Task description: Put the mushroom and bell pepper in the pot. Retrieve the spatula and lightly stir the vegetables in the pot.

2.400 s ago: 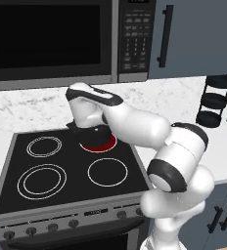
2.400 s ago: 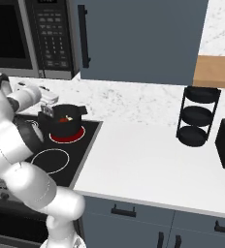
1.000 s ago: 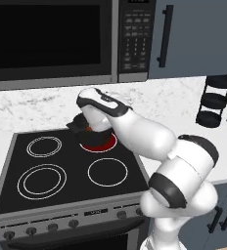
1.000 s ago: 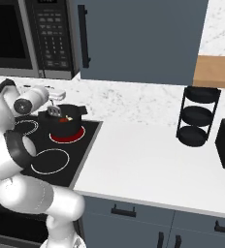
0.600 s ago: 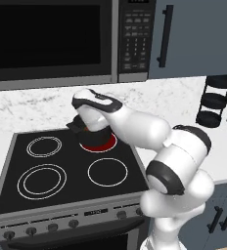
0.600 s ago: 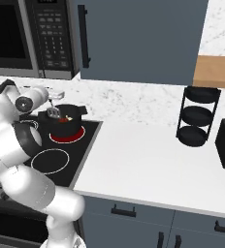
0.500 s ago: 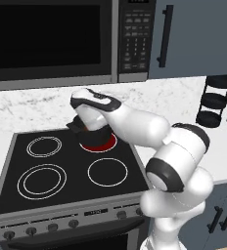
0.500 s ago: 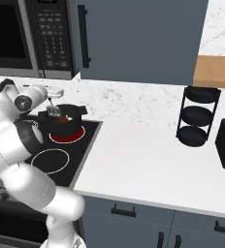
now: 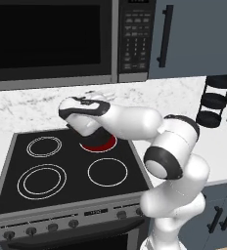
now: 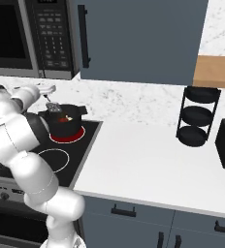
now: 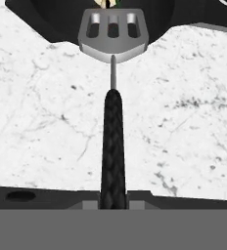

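Currently: gripper (image 11: pixel 113 197) clamped on the spatula (image 11: pixel 113 73), head at the pot (image 10: pixel 64 123).

Hand view: the spatula's black handle runs straight out from between the closed jaws, narrows to a thin metal neck, and ends in a flat grey slotted head lying over the pot's dark rim, with a pale scrap just visible past the head. Marble backsplash (image 11: pixel 184 122) lies behind the handle. Right base view: the pot stands on the red-glowing rear burner (image 10: pixel 66 135) of the stove (image 10: pixel 17 160); the grey head sits at the pot's far-left rim, and a red bit, the pepper (image 10: pixel 63 119), shows inside. Left base view: the arm's wrist covers the pot above the same burner. The mushroom cannot be made out for certain.
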Controlling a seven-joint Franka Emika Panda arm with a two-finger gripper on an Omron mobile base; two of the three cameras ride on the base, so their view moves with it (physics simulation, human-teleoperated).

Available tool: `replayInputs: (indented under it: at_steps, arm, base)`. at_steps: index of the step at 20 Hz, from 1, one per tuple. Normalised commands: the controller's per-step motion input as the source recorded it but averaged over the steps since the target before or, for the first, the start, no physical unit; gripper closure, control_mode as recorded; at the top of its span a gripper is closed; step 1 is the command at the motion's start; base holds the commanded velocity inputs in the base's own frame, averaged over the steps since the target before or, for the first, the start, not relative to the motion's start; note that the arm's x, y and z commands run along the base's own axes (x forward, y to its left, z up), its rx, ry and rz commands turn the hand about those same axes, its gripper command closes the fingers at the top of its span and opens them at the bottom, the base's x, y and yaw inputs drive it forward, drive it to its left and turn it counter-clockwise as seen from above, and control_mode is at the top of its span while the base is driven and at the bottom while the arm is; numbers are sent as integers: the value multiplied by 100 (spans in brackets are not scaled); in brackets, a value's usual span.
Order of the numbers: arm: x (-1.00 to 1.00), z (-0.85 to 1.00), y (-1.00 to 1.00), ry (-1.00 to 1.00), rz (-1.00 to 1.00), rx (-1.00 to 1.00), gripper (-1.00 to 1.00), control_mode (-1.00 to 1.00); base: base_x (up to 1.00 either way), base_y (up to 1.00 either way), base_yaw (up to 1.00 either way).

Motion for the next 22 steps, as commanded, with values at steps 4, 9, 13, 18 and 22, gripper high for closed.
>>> replayInputs:
  at_steps: [4, 9, 13, 18, 22]
  arm:
    - [21, -96, 0, -28, 2, -9, 100, -100]
    - [20, -78, 0, -20, 0, -2, 100, -100]
    - [20, -76, 0, -6, 0, 0, 100, -100]
    - [27, -79, 0, 0, 0, 2, 100, -100]
    - [38, -66, 0, 0, 0, 0, 100, -100]
  base:
    - [0, 0, 0]
    - [0, 0, 0]
    - [0, 0, 0]
    - [0, 0, 0]
    - [0, 0, 0]
